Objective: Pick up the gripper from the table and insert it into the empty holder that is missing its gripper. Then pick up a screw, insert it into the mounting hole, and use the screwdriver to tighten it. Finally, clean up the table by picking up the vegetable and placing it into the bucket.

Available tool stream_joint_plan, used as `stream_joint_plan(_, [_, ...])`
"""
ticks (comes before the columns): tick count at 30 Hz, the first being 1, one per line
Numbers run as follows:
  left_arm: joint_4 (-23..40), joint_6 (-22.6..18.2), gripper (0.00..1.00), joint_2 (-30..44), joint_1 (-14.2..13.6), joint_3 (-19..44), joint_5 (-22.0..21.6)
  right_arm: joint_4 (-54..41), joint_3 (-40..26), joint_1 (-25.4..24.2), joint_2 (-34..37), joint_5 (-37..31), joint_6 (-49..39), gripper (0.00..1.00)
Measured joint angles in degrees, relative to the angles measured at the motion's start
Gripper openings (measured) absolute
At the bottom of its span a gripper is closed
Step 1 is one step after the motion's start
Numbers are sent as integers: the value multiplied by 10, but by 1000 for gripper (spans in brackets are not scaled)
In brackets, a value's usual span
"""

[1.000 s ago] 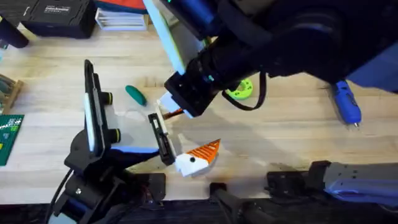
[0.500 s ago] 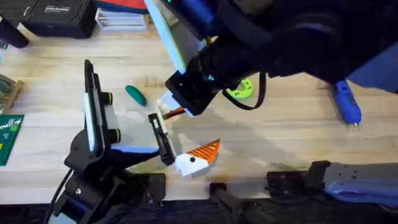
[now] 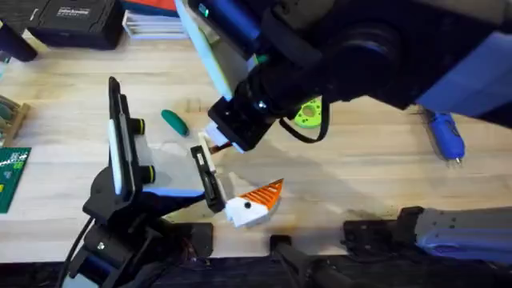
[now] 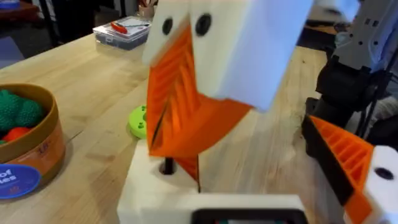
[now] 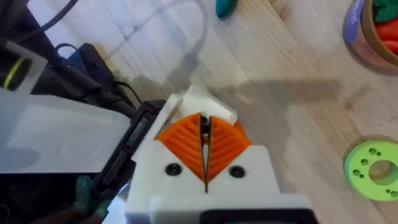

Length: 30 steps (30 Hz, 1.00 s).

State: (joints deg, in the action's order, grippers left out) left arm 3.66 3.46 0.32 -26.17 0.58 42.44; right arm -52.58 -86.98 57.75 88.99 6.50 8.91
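Both right end effector (image 5: 205, 146) pads (image 5: 186, 146) pressed together over the holder (image 5: 202, 102).

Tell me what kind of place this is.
Probably a robotics lab or workshop bench: a light wooden table holds a blue screwdriver, a bucket of toy vegetables and a green disc, with boxes and gear along the far edge.

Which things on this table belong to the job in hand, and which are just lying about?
Belong to the job:
vegetable
screwdriver
bucket

Just lying about:
green disc
black box
circuit board
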Motion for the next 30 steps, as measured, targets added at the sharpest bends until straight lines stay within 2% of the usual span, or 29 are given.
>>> stream_joint_plan(16, [0,0,986,0,0,0,0,3,0,0,0,13,0,23])
stream_joint_plan(19, [0,0,986,0,0,0,0,4,0,0,0,14,-1,223])
stream_joint_plan(20, [0,0,986,0,0,0,0,4,0,0,0,15,-3,324])
stream_joint_plan(24, [0,0,986,0,0,0,0,4,0,-3,0,11,-2,880])
stream_joint_plan(25, [0,0,986,0,0,0,0,3,0,-8,0,8,-2,966])
stream_joint_plan(30, [0,0,987,0,0,0,0,-5,0,-26,-3,9,15,993])
